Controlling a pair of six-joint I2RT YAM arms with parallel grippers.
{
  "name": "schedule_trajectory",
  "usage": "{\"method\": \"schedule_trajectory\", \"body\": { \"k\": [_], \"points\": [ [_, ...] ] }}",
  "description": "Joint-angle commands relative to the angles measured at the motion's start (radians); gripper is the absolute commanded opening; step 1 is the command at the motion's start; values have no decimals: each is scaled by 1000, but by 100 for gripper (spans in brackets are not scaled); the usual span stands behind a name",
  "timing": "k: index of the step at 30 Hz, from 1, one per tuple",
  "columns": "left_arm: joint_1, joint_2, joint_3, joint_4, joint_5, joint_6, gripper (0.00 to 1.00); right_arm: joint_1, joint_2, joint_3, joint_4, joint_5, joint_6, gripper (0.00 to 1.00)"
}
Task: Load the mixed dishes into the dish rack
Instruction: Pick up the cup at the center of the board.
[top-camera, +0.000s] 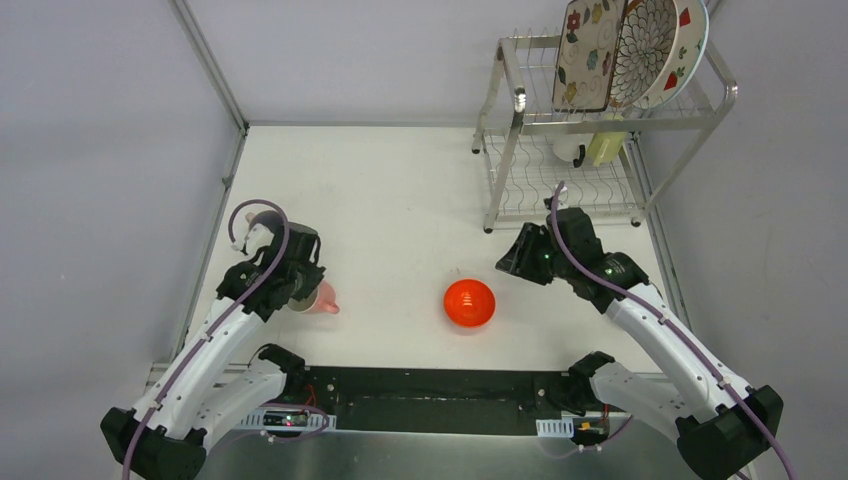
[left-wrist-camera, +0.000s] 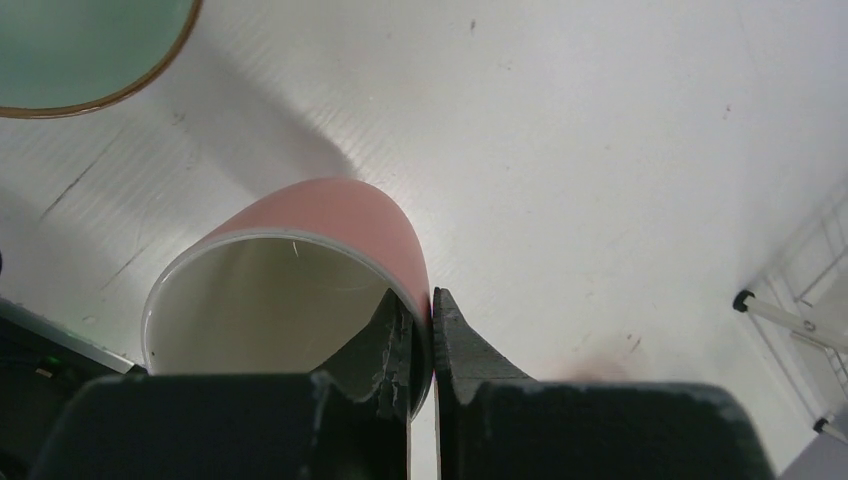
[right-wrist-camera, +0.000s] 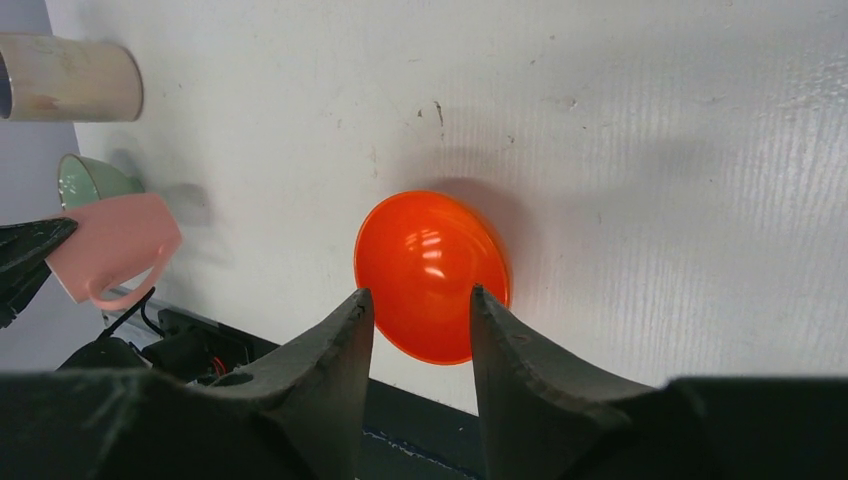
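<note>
My left gripper (left-wrist-camera: 432, 330) is shut on the wall of the pink cup (left-wrist-camera: 310, 270), one finger inside the rim and one outside. The cup is tipped with its mouth toward the wrist, at the table's left (top-camera: 322, 298). The red-orange bowl (top-camera: 469, 302) sits mid-table near the front edge. My right gripper (right-wrist-camera: 420, 300) hangs open just above and behind the bowl (right-wrist-camera: 430, 265), holding nothing. The dish rack (top-camera: 520, 100) stands at the back right with two patterned plates (top-camera: 588, 50) upright on its upper shelf and a white cup (top-camera: 570, 150) and a yellow cup (top-camera: 605, 148) below.
A pale green bowl (left-wrist-camera: 80, 50) lies just beyond the pink cup, mostly under the left arm in the top view. A pale cylinder (right-wrist-camera: 70, 75) shows at the far left. One rack foot (left-wrist-camera: 742, 300) is at the right. Black base plate (top-camera: 440, 400) lines the near edge.
</note>
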Motion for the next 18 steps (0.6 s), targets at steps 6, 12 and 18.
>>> {"method": "schedule_trajectory", "body": {
  "k": [6, 12, 18],
  "points": [
    [-3, -107, -2, 298, 112, 173, 0, 25, -2, 13, 130, -78, 58, 43],
    [-3, -226, -111, 584, 252, 274, 0, 59, 9, -34, 314, -159, 144, 43],
    [-3, -329, -244, 996, 434, 350, 0, 131, 47, -67, 530, -205, 210, 44]
  ]
}}
